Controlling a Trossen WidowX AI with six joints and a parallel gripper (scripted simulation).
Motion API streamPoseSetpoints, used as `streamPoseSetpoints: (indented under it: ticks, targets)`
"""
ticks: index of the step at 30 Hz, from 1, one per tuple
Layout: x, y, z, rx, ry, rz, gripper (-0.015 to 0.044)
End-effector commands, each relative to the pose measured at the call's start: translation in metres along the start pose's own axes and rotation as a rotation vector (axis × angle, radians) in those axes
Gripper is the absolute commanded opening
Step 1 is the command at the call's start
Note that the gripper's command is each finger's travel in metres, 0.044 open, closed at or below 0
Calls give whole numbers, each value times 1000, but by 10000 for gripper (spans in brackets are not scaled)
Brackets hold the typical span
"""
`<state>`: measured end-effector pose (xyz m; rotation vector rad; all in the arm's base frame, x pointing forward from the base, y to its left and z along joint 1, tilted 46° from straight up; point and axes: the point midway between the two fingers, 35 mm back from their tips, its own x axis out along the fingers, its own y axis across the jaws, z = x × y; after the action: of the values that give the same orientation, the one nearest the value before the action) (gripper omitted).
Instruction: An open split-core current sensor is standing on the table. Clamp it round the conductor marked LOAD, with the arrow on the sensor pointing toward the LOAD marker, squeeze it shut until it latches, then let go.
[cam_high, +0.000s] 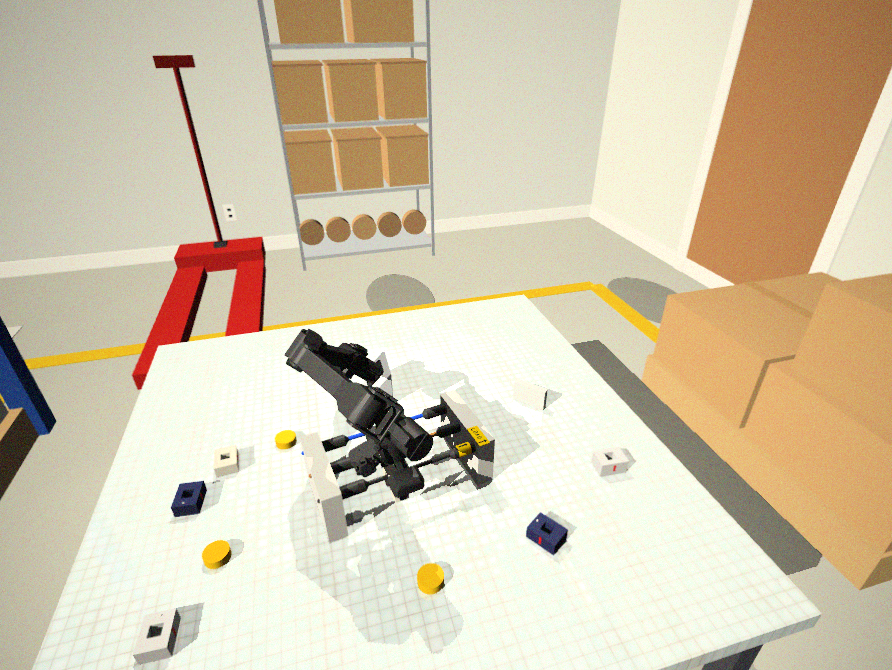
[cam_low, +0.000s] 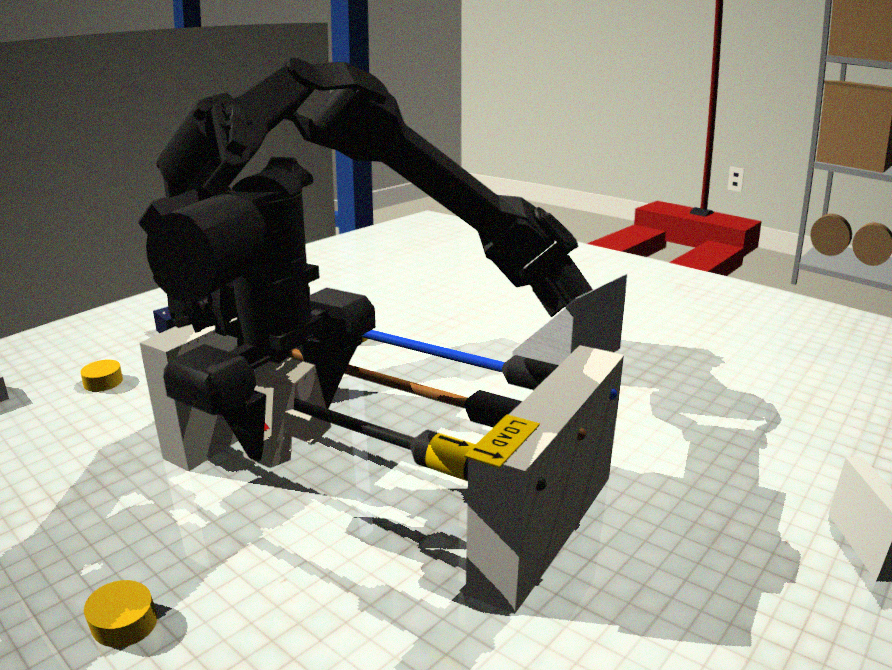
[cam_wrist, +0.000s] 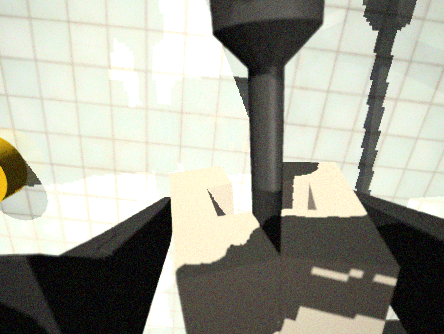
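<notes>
The black LOAD conductor (cam_high: 436, 460) (cam_low: 360, 425) (cam_wrist: 266, 115) runs to the end block by the yellow LOAD marker (cam_high: 478, 435) (cam_low: 513, 434). My gripper (cam_high: 387, 475) (cam_low: 290, 431) (cam_wrist: 253, 201) is shut on the light-coloured sensor (cam_low: 279, 425) (cam_wrist: 210, 235), one finger against each outer side. In the wrist view the sensor's two halves stand on either side of the conductor, which runs down between them. A small red tip on the sensor shows beside the near finger in the exterior view; the rest of the arrow is hidden. I cannot tell whether the latch is engaged.
A blue conductor (cam_low: 432, 349) and a brown conductor (cam_low: 407, 385) run alongside, behind the LOAD one. End blocks (cam_high: 328, 497) (cam_low: 569, 461) stand at both ends. Yellow discs (cam_high: 430, 578) (cam_low: 120, 613), dark blue blocks (cam_high: 545, 533) and pale blocks (cam_high: 610, 461) lie around the fixture.
</notes>
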<state>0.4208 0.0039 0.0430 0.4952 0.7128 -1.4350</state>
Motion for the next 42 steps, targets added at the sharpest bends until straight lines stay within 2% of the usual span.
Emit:
streamPoseSetpoints:
  ticks: [1, 26, 42]
  targets:
    - [-1, 0, 0, 2, 0, 2, 0]
    - [-1, 0, 0, -1, 1, 10, 0]
    - [-16, 0, -1, -8, -5, 260, 0]
